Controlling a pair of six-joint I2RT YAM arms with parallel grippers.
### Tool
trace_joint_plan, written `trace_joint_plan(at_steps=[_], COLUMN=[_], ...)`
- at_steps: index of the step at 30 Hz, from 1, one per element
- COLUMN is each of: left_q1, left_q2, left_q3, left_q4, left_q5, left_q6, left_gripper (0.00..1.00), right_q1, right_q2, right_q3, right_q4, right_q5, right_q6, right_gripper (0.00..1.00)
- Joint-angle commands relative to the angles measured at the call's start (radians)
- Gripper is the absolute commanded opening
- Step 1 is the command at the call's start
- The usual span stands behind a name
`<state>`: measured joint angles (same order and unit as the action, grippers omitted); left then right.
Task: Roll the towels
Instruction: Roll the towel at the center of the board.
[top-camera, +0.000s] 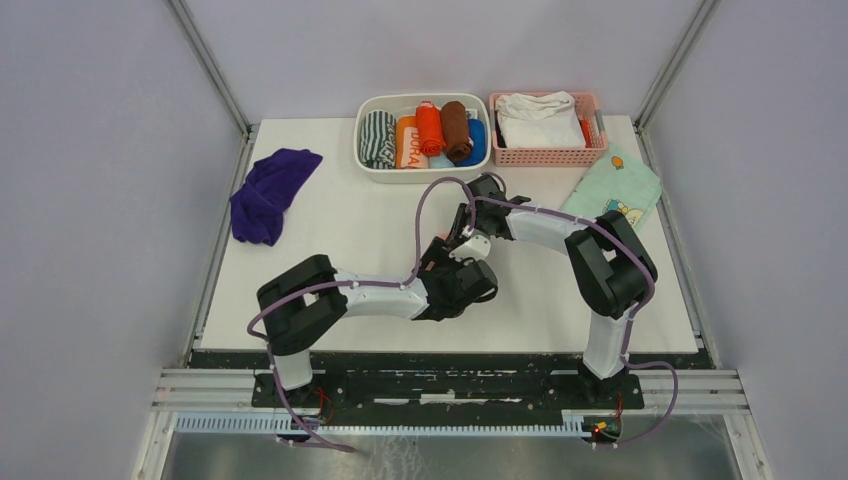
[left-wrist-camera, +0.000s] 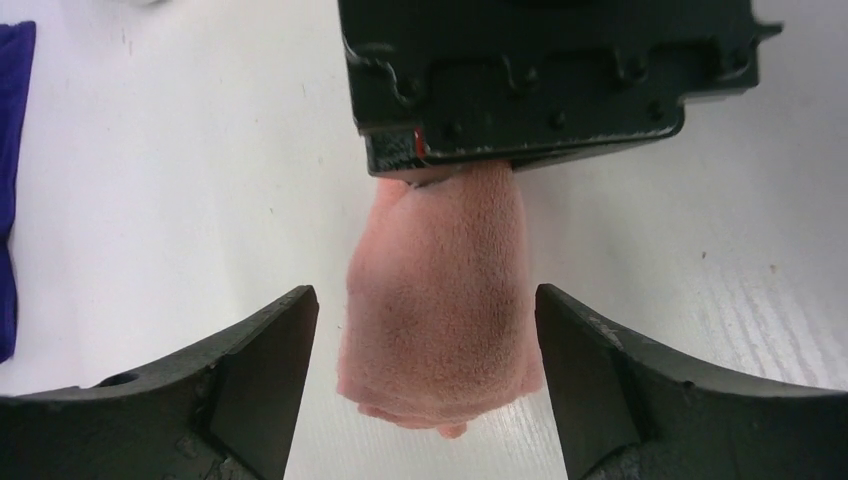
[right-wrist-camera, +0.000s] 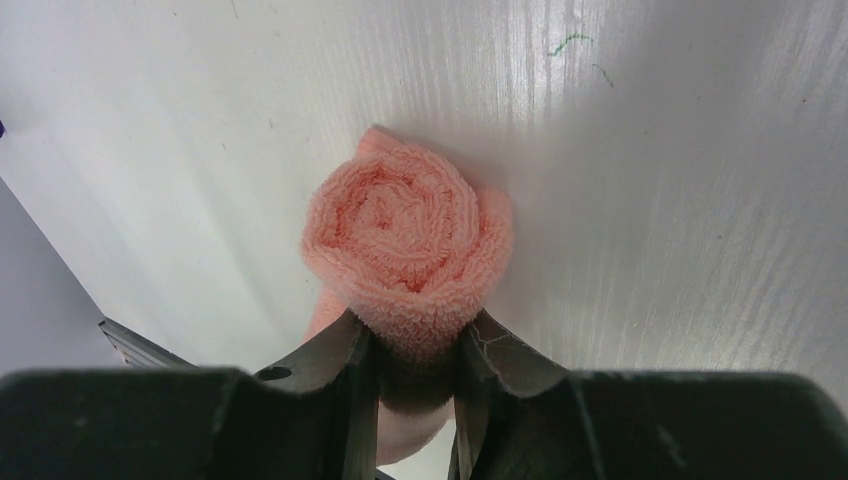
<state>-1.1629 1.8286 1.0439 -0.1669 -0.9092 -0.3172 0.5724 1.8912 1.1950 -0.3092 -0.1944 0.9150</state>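
Observation:
The salmon-pink towel (right-wrist-camera: 405, 235) is rolled into a tight spiral in the middle of the white table. My right gripper (right-wrist-camera: 415, 335) is shut on one end of the roll. In the left wrist view the roll (left-wrist-camera: 435, 300) lies between the spread fingers of my left gripper (left-wrist-camera: 425, 315), which is open and clear of it on both sides. In the top view the two grippers meet near the table's middle and hide the roll. The deep purple towel (top-camera: 268, 192) lies crumpled and unrolled at the far left, apart from both grippers; its edge shows in the left wrist view (left-wrist-camera: 10, 150).
A white bin (top-camera: 362, 150) with several rolled cloths stands at the back centre. A pink basket (top-camera: 547, 155) holding a white folded cloth (top-camera: 538, 118) stands beside it. A mint-green printed cloth (top-camera: 615, 190) lies at the back right.

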Motion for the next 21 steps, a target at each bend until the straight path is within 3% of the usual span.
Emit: trace_joint_plan(at_steps=[1,11,21], left_q1=[0.004,0.068,0.124], left_q2=[-0.047,-0.065,-0.095], left_q3=[-0.001,-0.045,-0.096], left_q4=[0.055,0.057,0.098], left_q5=[0.030,0.175,0.314], left_q6=[0.075,0.041,0.024], left_gripper=[0.86,0.84,0.74], right_q1=[0.004,0.004,0.004], right_q2=[0.010,0.009,0.011], right_q3=[0.008,0.002,-0.002], right_q4=[-0.039,-0.033,-0.027], right_q5=[0.001,-0.006,-0.010], right_q6=[-0.015,-0.017,-0.017], right_gripper=[0.30,0.30,0.29])
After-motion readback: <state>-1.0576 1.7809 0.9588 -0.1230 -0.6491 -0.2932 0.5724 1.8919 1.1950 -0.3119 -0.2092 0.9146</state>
